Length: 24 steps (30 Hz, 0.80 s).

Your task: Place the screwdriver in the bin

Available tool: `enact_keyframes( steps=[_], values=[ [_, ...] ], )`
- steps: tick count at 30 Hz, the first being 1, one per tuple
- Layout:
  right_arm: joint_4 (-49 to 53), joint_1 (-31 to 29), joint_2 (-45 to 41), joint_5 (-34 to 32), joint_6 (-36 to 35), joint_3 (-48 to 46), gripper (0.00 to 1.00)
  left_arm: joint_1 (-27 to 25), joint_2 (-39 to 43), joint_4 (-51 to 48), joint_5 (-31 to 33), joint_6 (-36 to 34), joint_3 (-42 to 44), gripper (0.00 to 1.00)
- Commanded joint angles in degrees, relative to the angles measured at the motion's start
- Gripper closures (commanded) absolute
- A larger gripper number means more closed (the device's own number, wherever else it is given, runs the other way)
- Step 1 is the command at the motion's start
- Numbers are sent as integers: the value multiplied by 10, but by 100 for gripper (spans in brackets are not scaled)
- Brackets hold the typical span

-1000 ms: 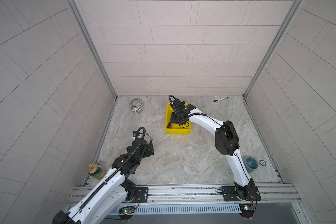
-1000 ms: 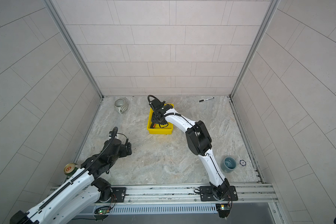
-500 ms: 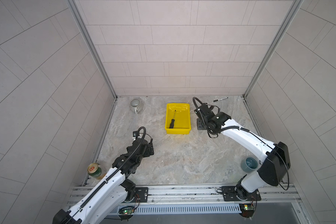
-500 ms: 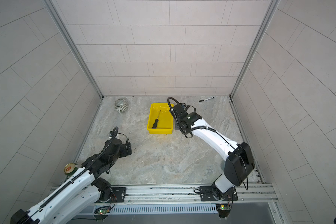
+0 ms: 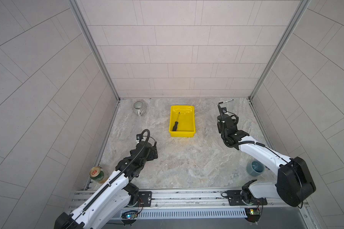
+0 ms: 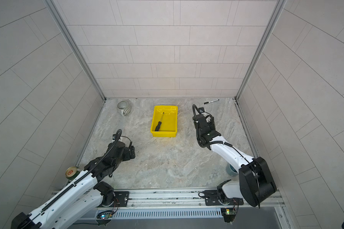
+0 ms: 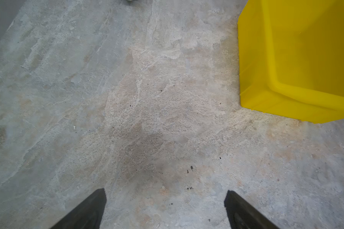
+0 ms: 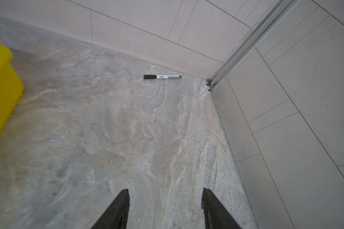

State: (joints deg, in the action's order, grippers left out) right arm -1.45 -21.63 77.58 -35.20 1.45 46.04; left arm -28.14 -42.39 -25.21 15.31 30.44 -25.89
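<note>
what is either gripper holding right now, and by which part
Nothing is held. The left gripper and the right gripper are both open and empty; the screwdriver lies loose in the yellow bin.

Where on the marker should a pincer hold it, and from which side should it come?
Grip the marker mid-barrel from above, jaws across its length. It lies flat on the table, close to the back wall, so a sideways approach looks cramped.

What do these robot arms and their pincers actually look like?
The left arm and right arm are white shells with bulky black joints. A ribbed black cable runs along each, looping above the wrist. The left gripper and right gripper are black, each with two dark wedge-shaped fingers.
</note>
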Motion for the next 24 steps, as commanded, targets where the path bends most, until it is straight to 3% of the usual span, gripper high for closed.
enact_keyframes(
  steps=[1,8,15,18,20,24],
  values=[
    [-227,18,26,-34,-130,-57,39,-1,9,-7,10,5,0,0],
    [-320,34,87,-84,-139,-102,36,-1,3,-4,6,5,-1,0],
    [-313,42,85,-75,-111,-136,36,-1,-2,-3,7,5,-3,0],
    [-374,52,81,-59,-47,-178,36,-1,-2,-1,7,5,-2,0],
    [-410,57,75,-21,-57,-200,37,-1,-5,0,7,4,-3,0],
    [-462,63,92,-9,-65,-216,37,-2,-8,0,8,5,-4,0]
  ],
)
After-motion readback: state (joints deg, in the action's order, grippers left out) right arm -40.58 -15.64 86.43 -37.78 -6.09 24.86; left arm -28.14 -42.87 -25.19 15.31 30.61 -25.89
